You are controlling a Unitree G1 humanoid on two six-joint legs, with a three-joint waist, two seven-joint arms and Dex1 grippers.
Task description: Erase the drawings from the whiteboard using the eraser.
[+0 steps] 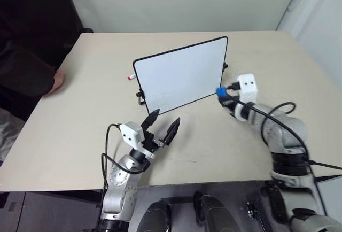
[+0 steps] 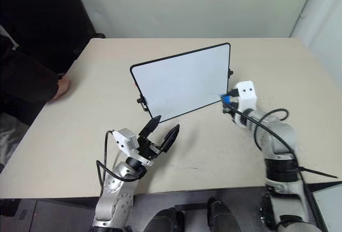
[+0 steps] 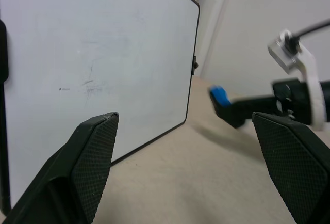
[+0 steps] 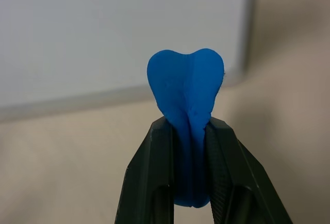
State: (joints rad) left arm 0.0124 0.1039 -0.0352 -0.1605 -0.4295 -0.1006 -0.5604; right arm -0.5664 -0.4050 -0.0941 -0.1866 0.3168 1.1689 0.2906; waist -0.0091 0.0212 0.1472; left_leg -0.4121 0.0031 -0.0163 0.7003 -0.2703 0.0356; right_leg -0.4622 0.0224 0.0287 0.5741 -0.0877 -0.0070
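Observation:
The whiteboard (image 1: 181, 74) stands tilted on its feet in the middle of the table. No drawings show on its white face; the left wrist view has faint grey smears (image 3: 90, 82) there. My right gripper (image 1: 223, 96) is shut on the blue eraser (image 4: 186, 95), squeezing it so it bulges above the fingers. The eraser (image 1: 219, 90) hangs just off the board's lower right corner, apart from the face. My left gripper (image 1: 162, 122) is open in front of the board's lower left edge, holding nothing.
A marker with a red cap (image 1: 130, 77) lies behind the board's left edge. A person's hand (image 1: 56, 80) rests on the table's left edge. Bare beige tabletop (image 1: 214, 141) stretches in front of the board. The front table edge runs close to my arms.

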